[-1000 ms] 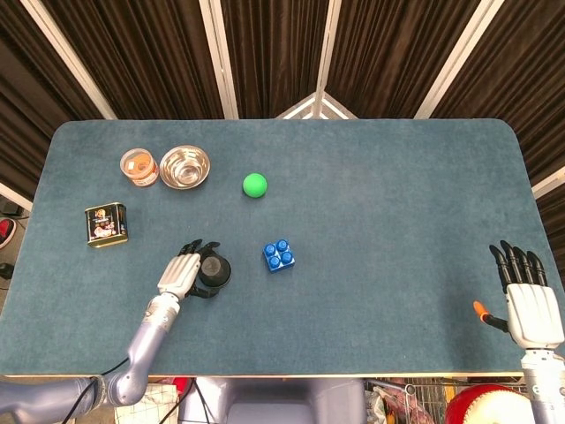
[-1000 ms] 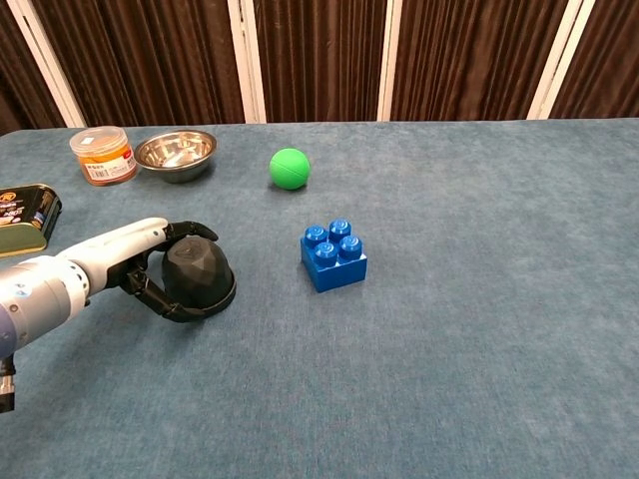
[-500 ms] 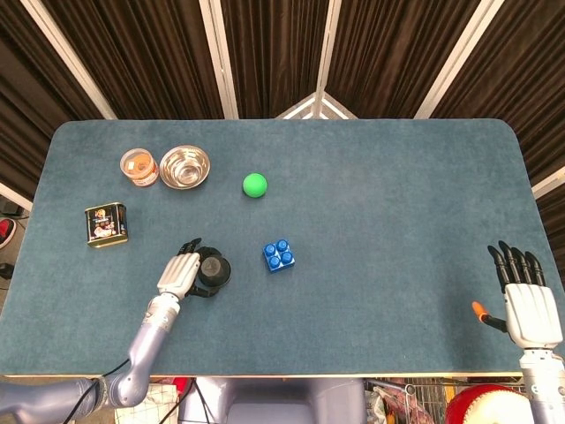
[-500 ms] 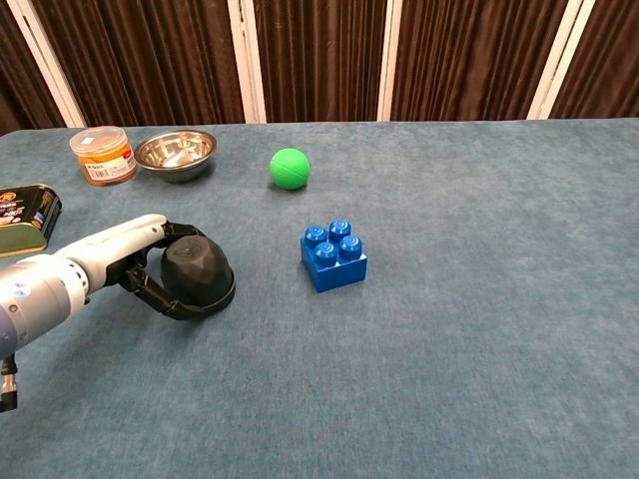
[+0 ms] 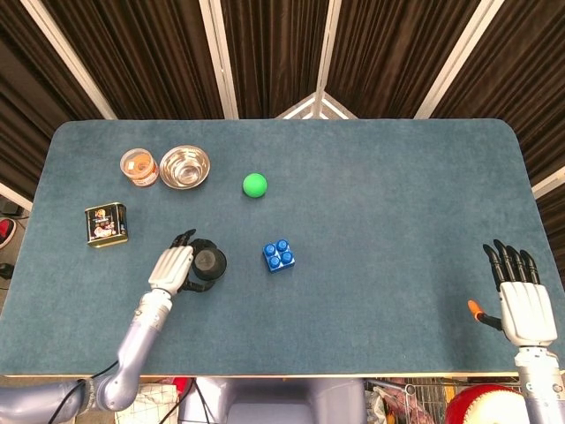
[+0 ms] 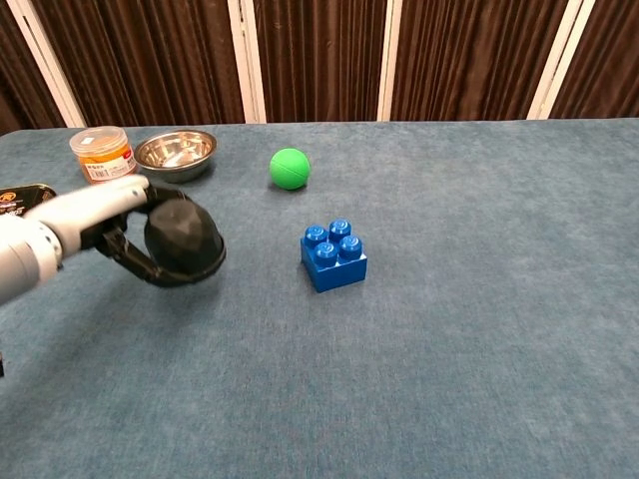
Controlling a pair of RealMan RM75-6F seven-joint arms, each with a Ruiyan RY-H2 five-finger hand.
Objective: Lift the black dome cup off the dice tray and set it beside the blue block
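Observation:
The black dome cup is in my left hand, whose fingers curl around its left side and rim. It hangs slightly above the blue cloth, tilted, to the left of the blue block. From the head view the cup sits about a hand's width left of the block, with my left hand beside it. No separate dice tray shows under the cup. My right hand hovers over the table's near right edge, fingers spread and empty.
A green ball lies behind the block. A steel bowl and an orange-lidded jar stand at the back left. A small printed tin sits left of my left hand.
My left hand has raised the black dome cup off the cloth. The right hand shifted only slightly.

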